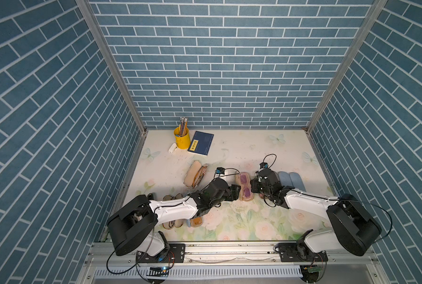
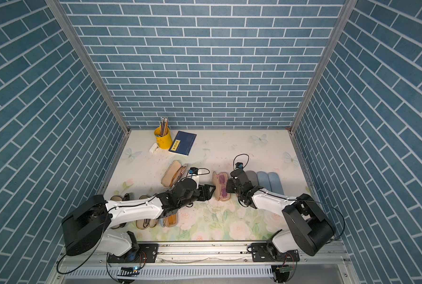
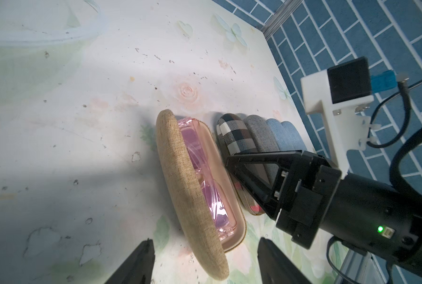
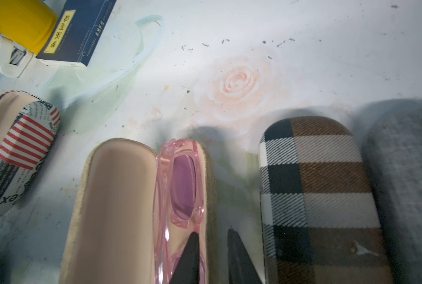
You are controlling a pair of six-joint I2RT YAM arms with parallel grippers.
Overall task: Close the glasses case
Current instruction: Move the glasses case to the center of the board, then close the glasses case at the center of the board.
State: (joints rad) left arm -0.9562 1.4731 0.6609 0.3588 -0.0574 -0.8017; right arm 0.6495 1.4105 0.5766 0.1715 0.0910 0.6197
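Nearest the rail, we are noting other cases (image 1: pixel 197 221) lying on the floral table (image 1: pixel 242 228) under the left forearm.

Just beyond them, the left gripper (image 1: pixel 236 191) is reaching in from the left with its jaws standing wide. In the left wrist view its fingers (image 3: pixel 136 265) are flanking the near end of the glasses case (image 1: pixel 244 186) without touching it.

The glasses case is lying mid-table between the two grippers, its long axis running near to far. Its burlap lid (image 3: pixel 187 196) is standing half-raised on the left side. The base (image 3: pixel 240 226) is holding pink glasses (image 4: pixel 180 186).

The right gripper (image 4: pixel 212 232) is sitting at the case's right side with its jaws narrowly apart. One finger (image 4: pixel 187 258) is lying over the glasses and the other is lying outside the base wall. We cannot tell whether either is pressing on that wall.

Just right of the base, a plaid case (image 4: pixel 315 196), a grey case (image 3: pixel 259 137) and blue cases (image 1: pixel 288 179) are lying side by side.

Farther left, a flag-print case (image 1: pixel 195 173) is lying open. At the far wall, a yellow cup (image 1: pixel 181 141) is standing beside a blue book (image 1: pixel 201 142).
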